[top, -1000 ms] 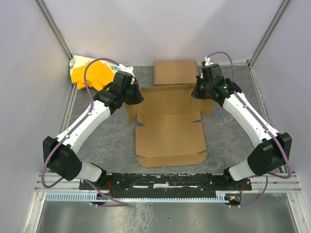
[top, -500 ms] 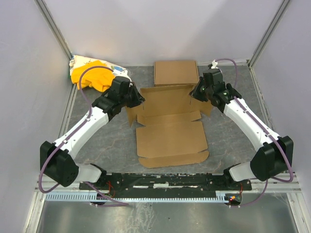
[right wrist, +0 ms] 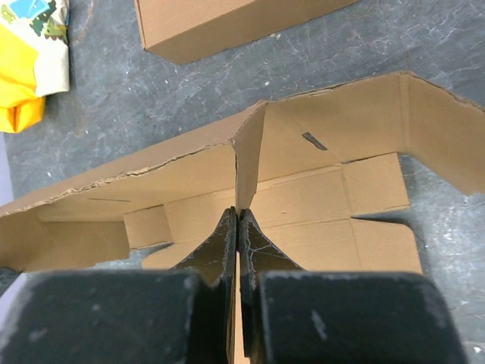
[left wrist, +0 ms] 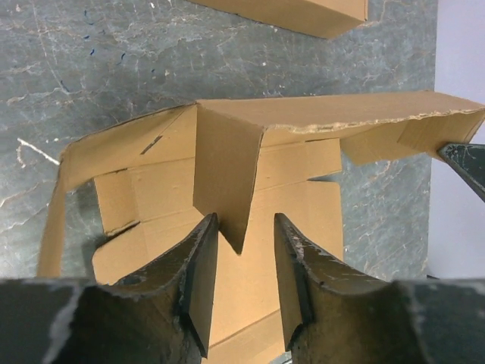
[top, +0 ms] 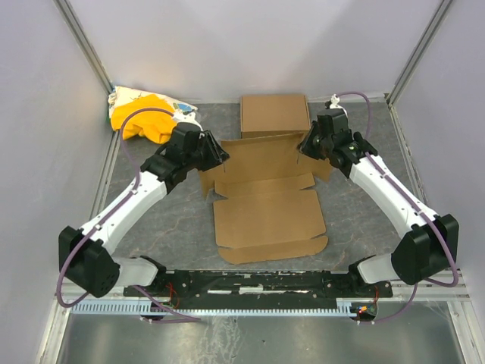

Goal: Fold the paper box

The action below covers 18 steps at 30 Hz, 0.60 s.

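The paper box (top: 265, 208) lies spread out in the middle of the mat, its back wall and side flaps raised. My left gripper (top: 216, 157) is at the box's back left corner. In the left wrist view its jaws (left wrist: 244, 227) stand open, with the pointed tip of a brown corner flap (left wrist: 227, 174) hanging between them and touching neither finger. My right gripper (top: 307, 148) is at the back right corner. In the right wrist view it (right wrist: 239, 218) is shut on the edge of an upright flap (right wrist: 248, 163).
A second, flat rectangular cardboard box (top: 274, 114) lies just behind the paper box. A yellow cloth bundle (top: 144, 117) sits in the back left corner. White walls and metal rails close in the mat on three sides.
My left gripper has opened and let go of the left corner flap, and the left arm has shifted slightly. The right gripper stays shut on its flap.
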Motion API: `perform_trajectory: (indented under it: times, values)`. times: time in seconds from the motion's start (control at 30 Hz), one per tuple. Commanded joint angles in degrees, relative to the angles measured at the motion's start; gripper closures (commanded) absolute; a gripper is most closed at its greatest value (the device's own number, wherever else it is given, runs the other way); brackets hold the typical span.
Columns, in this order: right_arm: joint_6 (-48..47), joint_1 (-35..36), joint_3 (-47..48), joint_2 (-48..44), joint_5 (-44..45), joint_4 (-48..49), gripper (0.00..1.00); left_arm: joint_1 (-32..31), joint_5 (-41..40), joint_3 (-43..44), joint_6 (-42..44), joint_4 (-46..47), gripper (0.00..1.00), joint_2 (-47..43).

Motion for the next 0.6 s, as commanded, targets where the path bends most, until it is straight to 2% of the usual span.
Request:
perform_trajectory:
  times: [0.0, 0.2, 0.37, 0.47, 0.57]
  values:
    - [-6.3, 0.0, 0.5, -3.5, 1.1, -0.2, 0.99, -0.2, -0.2, 0.5, 1.8, -2.4, 0.54, -5.7]
    - [-10.6, 0.0, -0.5, -4.8, 0.8, -1.6, 0.98, -0.1, -1.5, 2.4, 4.3, -8.1, 0.52, -10.6]
    - [-13.8, -0.1, -1.7, -5.5, 0.4, -2.2, 0.99, -0.1, -7.4, 6.3, 6.8, -11.1, 0.52, -13.9]
    - [-15.8, 0.0, -3.2, -6.0, -0.8, -2.1, 0.98, -0.1, -11.0, 9.9, 8.5, -10.2, 0.51, -13.0]
    - [-17.0, 0.0, -5.2, -6.7, -1.8, -1.5, 0.98, -0.1, -10.7, 13.0, 9.4, -7.6, 0.51, -9.1]
